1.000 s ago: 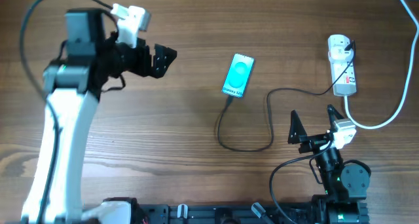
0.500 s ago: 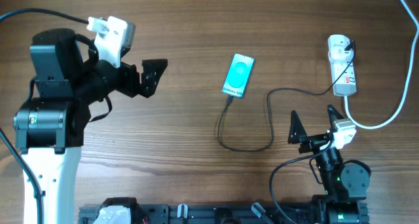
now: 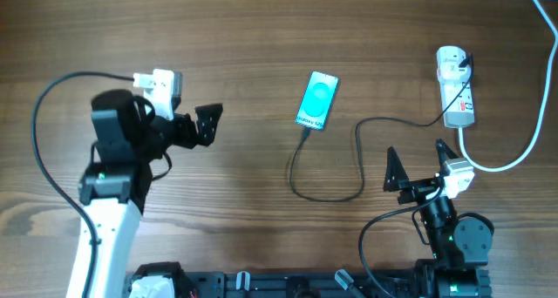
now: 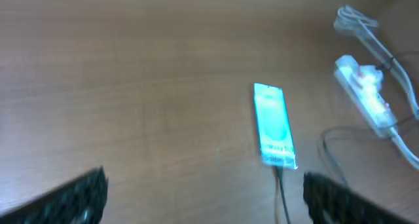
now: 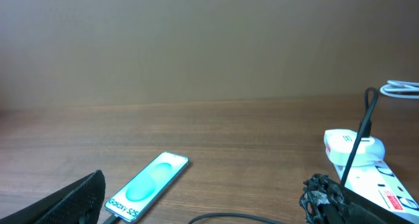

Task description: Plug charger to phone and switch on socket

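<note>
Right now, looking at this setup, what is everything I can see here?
phone: one, teal screen, middle of the table
charger cable: one, thin black, loops from the phone's near end across to the socket
socket: one, white strip, far right
white cord: one, thick, curves from the socket off the top right
table: one, brown wood, under everything
left tool: one, black, open, left of the phone, holding nothing
right tool: one, black, open, near the socket, holding nothing
</note>
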`<state>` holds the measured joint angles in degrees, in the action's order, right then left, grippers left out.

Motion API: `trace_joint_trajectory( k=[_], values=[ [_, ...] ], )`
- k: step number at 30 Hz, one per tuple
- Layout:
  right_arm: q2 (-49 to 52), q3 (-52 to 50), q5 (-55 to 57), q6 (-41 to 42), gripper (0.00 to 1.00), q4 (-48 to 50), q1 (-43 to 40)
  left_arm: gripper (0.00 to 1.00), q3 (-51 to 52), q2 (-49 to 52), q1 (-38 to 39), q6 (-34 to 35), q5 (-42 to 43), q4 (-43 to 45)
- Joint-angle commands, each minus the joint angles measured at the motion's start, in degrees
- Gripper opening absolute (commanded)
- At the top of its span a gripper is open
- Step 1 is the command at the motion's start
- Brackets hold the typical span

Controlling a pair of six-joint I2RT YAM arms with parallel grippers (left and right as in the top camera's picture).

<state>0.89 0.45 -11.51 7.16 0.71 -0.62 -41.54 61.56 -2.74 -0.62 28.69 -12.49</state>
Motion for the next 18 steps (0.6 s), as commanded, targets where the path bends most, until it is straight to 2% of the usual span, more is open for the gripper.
trace_joint_trajectory(
  k=[1, 3, 5, 8, 18],
  values=[
    [-0.68, -0.15, 0.52, -1.14, 0.99, 0.11, 0.24, 1.0, 10.54, -3.41, -0.26, 8.07, -0.13, 15.5],
    [-0.68, -0.15, 0.52, -1.16, 1.0, 0.11, 0.24, 1.0, 16.9, -5.16, -0.26, 11.76, -2.45, 23.32],
    [-0.68, -0.15, 0.52, -1.16, 1.0, 0.11, 0.24, 1.0, 22.34, -7.17, -0.26, 15.54, -6.6, 26.05],
    [-0.68, -0.15, 0.52, -1.16, 1.0, 0.11, 0.24, 1.0, 28.17, -10.82, -0.26, 16.55, -9.9, 26.03],
    [-0.68, -0.15, 0.52, -1.16, 1.0, 0.11, 0.24, 1.0, 41.22, -22.53, -0.26, 16.52, -11.06, 24.83]
  ],
)
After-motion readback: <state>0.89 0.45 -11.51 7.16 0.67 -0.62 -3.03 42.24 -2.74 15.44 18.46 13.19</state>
